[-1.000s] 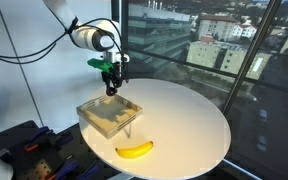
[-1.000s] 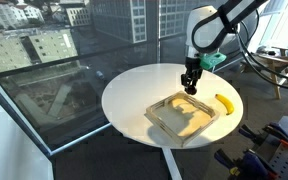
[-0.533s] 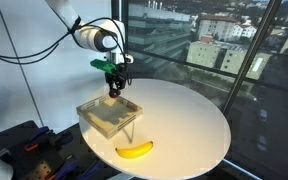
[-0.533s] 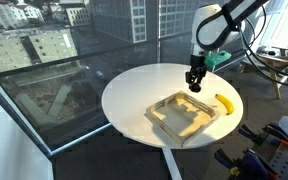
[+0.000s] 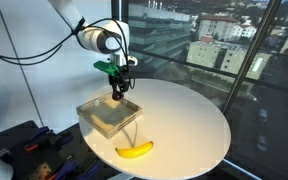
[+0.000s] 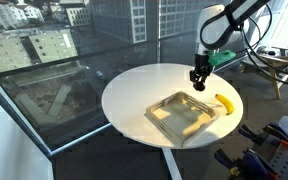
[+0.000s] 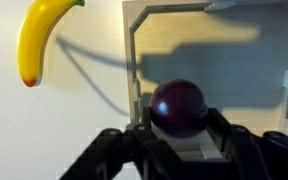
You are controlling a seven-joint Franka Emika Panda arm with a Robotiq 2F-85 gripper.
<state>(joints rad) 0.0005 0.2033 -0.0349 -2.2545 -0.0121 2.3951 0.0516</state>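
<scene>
Plum point(image 7: 177, 108) between end effector point(image 7: 178, 128) jaws, above tray point(image 7: 131, 50).

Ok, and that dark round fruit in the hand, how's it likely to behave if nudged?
The dark round fruit looks near-spherical, so it would probably roll freely on the flat table. Its skin shows a shiny highlight, so it may be slippery in the hand. It looks undented between the fingers, so likely firm.
</scene>
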